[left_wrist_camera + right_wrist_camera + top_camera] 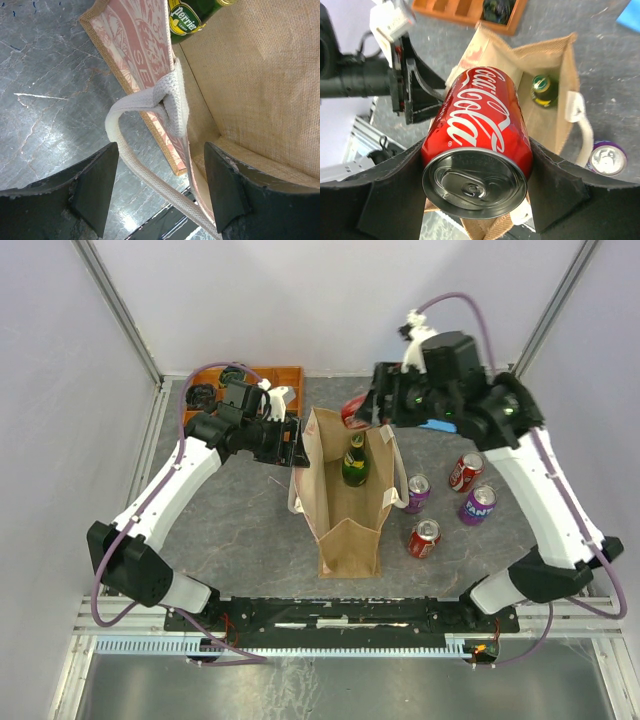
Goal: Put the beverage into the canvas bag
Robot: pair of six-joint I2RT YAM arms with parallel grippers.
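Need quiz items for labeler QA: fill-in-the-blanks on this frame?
The right hand is shut on a red ___ can.
The green bottle in the canvas bag is labelled ___.
Right of the bag, ___ loose cans sit on the table.
The left hand is ___, astride the bag's wall.
Missing: Coca-Cola; Perrier; four; open.

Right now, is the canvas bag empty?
No, a green Perrier bottle stands upright inside the canvas bag, its cap visible through the open top.
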